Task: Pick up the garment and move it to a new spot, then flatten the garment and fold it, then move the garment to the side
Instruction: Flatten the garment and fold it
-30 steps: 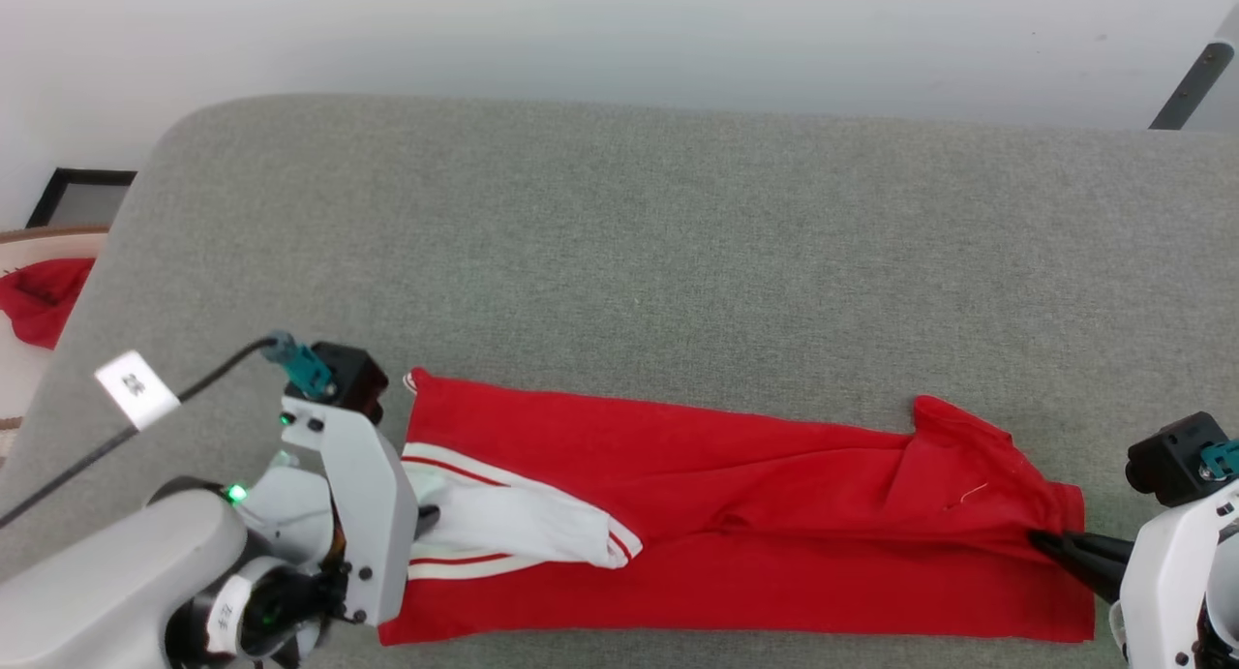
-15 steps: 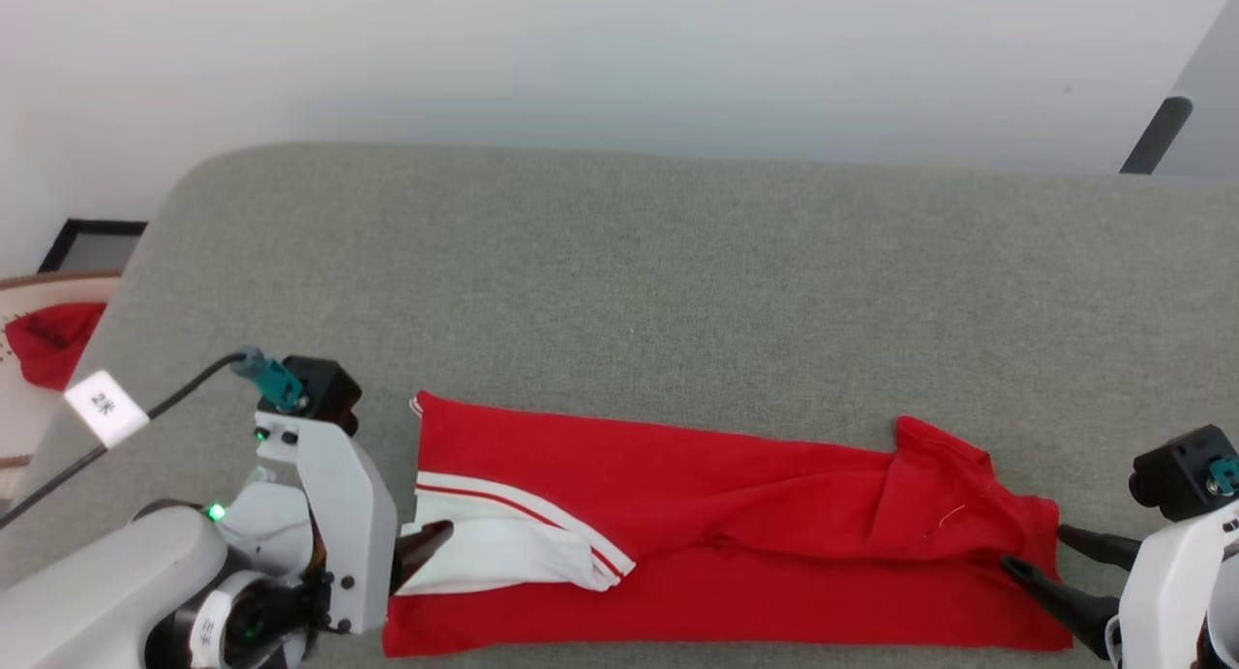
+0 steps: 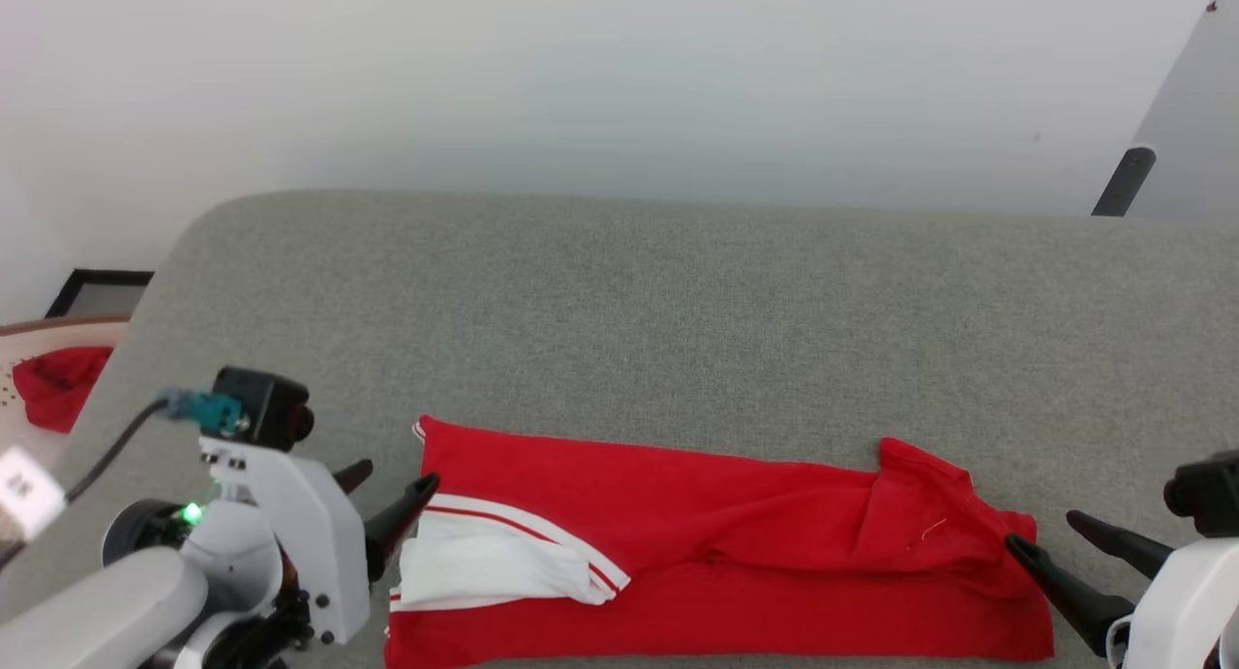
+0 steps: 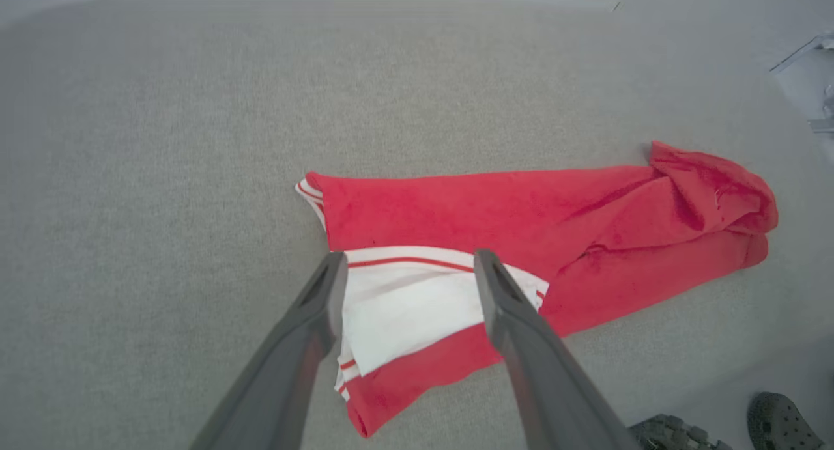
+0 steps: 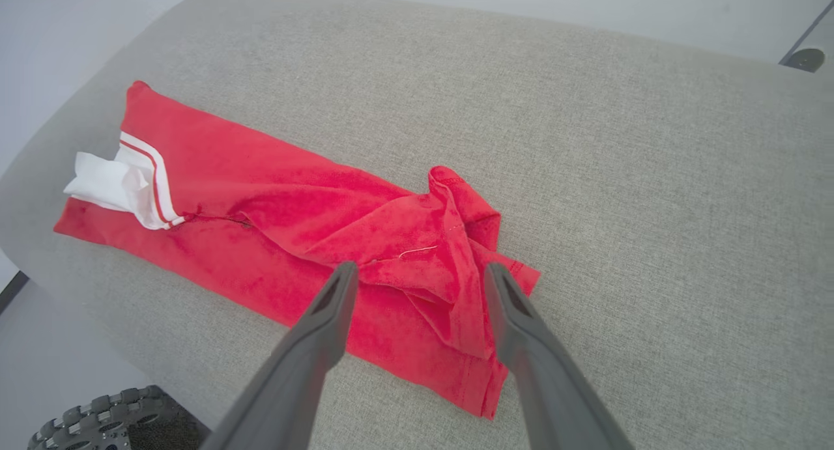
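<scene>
Garment (image 3: 716, 543) lies as a long folded strip by the near edge of the grey cushion (image 3: 678, 311). Left gripper (image 3: 397, 475) and right gripper (image 3: 1043, 530) are spread wide and empty, one at each end. Risk: bunched right end (image 3: 929, 514) and loose white sleeve (image 3: 484, 562) fold in as lumps, or a one-layer pinch drags the strip off the edge.

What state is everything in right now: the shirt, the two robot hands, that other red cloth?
garment: lying on the grey cushion, folded into a long strip, right end rumpled.
left gripper: jaws open, holding nothing, at the white-sleeve end.
right gripper: jaws open, holding nothing, at the rumpled end.
red cloth: crumpled, off to the left.
</scene>
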Controlling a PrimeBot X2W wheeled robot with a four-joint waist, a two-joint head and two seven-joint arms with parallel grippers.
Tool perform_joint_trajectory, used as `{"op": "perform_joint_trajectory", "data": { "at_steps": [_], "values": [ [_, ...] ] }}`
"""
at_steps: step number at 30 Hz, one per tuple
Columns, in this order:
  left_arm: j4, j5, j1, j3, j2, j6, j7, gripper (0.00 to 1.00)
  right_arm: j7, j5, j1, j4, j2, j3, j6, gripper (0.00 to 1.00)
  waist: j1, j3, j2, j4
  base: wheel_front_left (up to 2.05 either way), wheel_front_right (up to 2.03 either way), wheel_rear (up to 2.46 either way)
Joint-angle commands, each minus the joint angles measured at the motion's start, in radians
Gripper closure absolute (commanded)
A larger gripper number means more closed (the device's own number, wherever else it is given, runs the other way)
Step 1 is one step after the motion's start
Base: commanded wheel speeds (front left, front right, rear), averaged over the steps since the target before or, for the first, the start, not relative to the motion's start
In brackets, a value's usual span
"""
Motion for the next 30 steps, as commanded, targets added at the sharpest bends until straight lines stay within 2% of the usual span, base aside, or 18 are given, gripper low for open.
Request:
{"op": "perform_joint_trajectory", "data": {
  "at_steps": [1,8,16,21,30],
  "values": [
    [0.006,0.012,0.020,0.004,0.000,-0.007,-0.022,0.00,-0.005,-0.009,0.014,0.001,0.010,-0.011,0.000,0.00,0.0000,-0.008,0.0000,-0.001,0.00,0.00,0.00],
    [0.050,0.031,0.115,0.042,-0.030,-0.040,-0.246,0.00,-0.010,-0.032,0.068,0.017,0.061,-0.073,0.000,0.00,0.0000,-0.032,0.0000,0.006,0.00,0.00,0.00],
    [0.124,0.059,0.212,0.093,-0.070,-0.075,-0.476,0.00,0.001,-0.032,0.103,0.046,0.084,-0.135,0.000,0.00,0.0000,-0.049,0.0000,0.022,0.00,0.00,0.00],
    [0.170,0.094,0.286,0.168,-0.107,-0.093,-0.516,0.00,0.005,-0.026,0.117,0.064,0.091,-0.157,0.000,0.00,0.0000,-0.055,0.0000,0.033,0.00,0.00,0.00],
    [0.214,0.282,0.456,0.455,-0.245,-0.157,-0.516,0.00,0.007,-0.019,0.133,0.088,0.100,-0.181,0.000,0.00,0.0000,-0.055,0.0000,0.055,0.00,0.00,0.00]
  ]
}}
